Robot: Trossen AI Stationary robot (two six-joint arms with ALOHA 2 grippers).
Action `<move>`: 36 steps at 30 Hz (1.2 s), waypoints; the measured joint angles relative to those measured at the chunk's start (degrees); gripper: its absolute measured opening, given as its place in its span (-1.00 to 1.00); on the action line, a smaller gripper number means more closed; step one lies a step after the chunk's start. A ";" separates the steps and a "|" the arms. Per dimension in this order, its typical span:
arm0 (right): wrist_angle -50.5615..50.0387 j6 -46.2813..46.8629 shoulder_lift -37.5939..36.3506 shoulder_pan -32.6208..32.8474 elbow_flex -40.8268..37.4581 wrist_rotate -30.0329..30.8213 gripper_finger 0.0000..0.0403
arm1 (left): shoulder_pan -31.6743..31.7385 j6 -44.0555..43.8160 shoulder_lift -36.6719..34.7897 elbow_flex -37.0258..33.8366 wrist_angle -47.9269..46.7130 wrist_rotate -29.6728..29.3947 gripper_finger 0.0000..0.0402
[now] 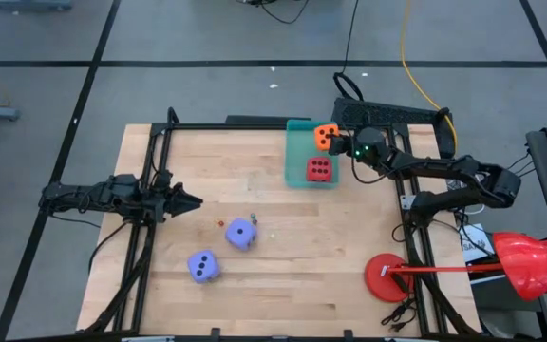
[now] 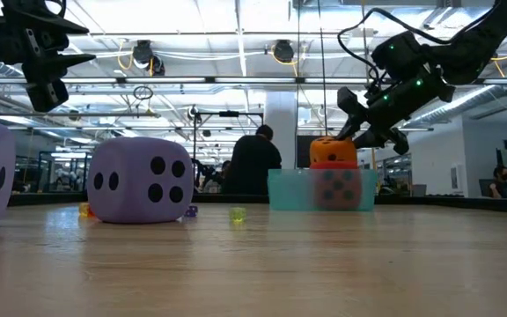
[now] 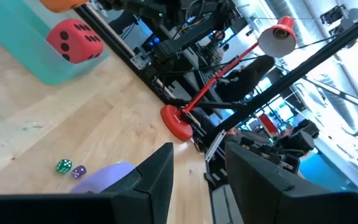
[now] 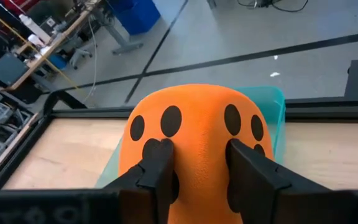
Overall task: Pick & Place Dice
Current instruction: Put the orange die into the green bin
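The orange die (image 4: 197, 124) is at the far end of the teal tray (image 1: 297, 157), with my right gripper (image 4: 197, 168) shut on it. The red die (image 1: 319, 169) lies inside the tray at its near end. Two lavender-purple dice (image 1: 241, 233) (image 1: 203, 266) rest on the wooden table nearer the front. My left gripper (image 1: 194, 200) hovers open at the table's left side, pointing level, with nothing between its fingers (image 3: 157, 177). My right gripper pinches the orange die between its two fingers, on the pipped face toward the gripper (image 4: 194, 155), which bulges between the fingertips (image 4: 157, 155). The fingers come slanting down from the table's right side. In the low view the die (image 2: 334, 151) shows above the tray's rim; whether it rests on anything I cannot tell.
A red desk lamp (image 1: 385, 277) stands at the table's near right corner. A black keyboard-like unit (image 1: 392, 114) lies beyond the tray at the far right. A few tiny dice (image 1: 252, 218) lie near the purple die. Bare wood spreads across the table's middle.
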 joint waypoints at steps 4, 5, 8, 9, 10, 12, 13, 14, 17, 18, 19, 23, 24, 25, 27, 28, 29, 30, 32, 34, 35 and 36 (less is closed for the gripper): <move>1.55 1.58 0.06 0.00 -0.09 0.00 -0.36 | 0.00 -0.50 0.01 0.00 0.00 0.00 -0.24; 2.77 2.09 0.07 0.00 -0.10 0.00 -0.37 | 0.00 -0.55 0.00 0.00 0.00 -0.02 -0.24; 7.28 2.56 0.04 0.00 -0.09 0.08 -0.40 | 0.00 -0.59 0.02 0.00 0.00 -0.04 -0.24; 7.96 2.57 0.02 0.00 -0.09 0.09 -0.40 | 0.00 -0.59 0.01 0.00 0.00 -0.04 -0.24; 8.06 2.56 0.03 0.00 -0.09 0.09 -0.41 | 0.00 -0.59 0.01 0.00 0.00 -0.04 -0.24; 7.57 2.58 0.59 0.00 -0.09 0.09 -0.41 | 0.00 -0.58 0.01 0.00 0.00 -0.05 -0.24; 7.57 2.70 1.23 0.12 -0.09 0.07 -0.41 | 0.00 -0.56 0.00 0.00 0.00 -0.06 -0.24; 7.65 3.00 1.92 0.15 -0.09 0.04 -0.41 | 0.00 -0.58 0.01 0.00 0.00 -0.05 -0.24; 11.96 3.60 5.01 0.12 -0.09 -1.44 -0.42 | 0.00 -0.58 0.02 0.00 0.00 -0.09 -0.24; 13.52 3.61 6.10 0.11 -0.09 -1.80 -0.42 | -0.02 -0.68 0.02 0.00 0.00 -0.09 -0.24; 14.78 3.62 7.17 0.11 -0.09 -2.43 -0.42 | 0.00 -1.01 0.00 0.00 0.00 -0.07 -0.24; 15.80 4.05 9.87 0.13 -0.09 -2.92 -0.42 | 0.00 -2.84 0.00 0.00 0.00 -0.07 -0.24; 15.82 4.05 10.37 0.13 -0.09 -2.92 -0.41 | 0.00 -3.34 0.01 0.00 0.01 -0.04 -0.24; 15.81 4.05 10.79 0.13 -0.09 -2.91 -0.41 | 0.00 -3.69 0.02 0.00 0.00 -0.02 -0.24; 15.81 4.05 11.29 0.13 -0.09 -2.90 -0.41 | 0.00 -3.91 0.01 0.00 0.03 -0.03 -0.24; 15.82 3.98 11.47 0.13 -0.09 -2.89 -0.41 | 0.00 -3.91 0.02 0.00 0.04 -0.02 -0.24; 15.59 3.79 11.58 0.05 -0.09 -2.89 -0.41 | 0.00 -3.91 0.02 0.00 0.02 -0.02 -0.24; 15.08 3.65 11.61 0.01 -0.09 -2.89 -0.41 | 0.00 -3.93 0.02 0.00 0.04 -0.02 -0.24; 13.67 3.27 11.61 0.00 -0.09 -2.72 -0.41 | 0.00 -3.95 0.02 0.00 0.03 -0.02 -0.24; 12.52 2.64 11.61 -0.02 -0.09 -2.51 -0.40 | 0.00 -3.95 0.02 0.00 0.04 -0.02 -0.24; 12.22 2.59 11.61 -0.05 -0.09 -2.47 -0.40 | -0.01 -3.95 0.02 0.00 0.04 -0.02 -0.24; 12.11 2.56 11.61 -0.19 -0.09 -2.47 -0.40 | 0.00 -3.95 0.02 0.00 0.03 -0.02 -0.24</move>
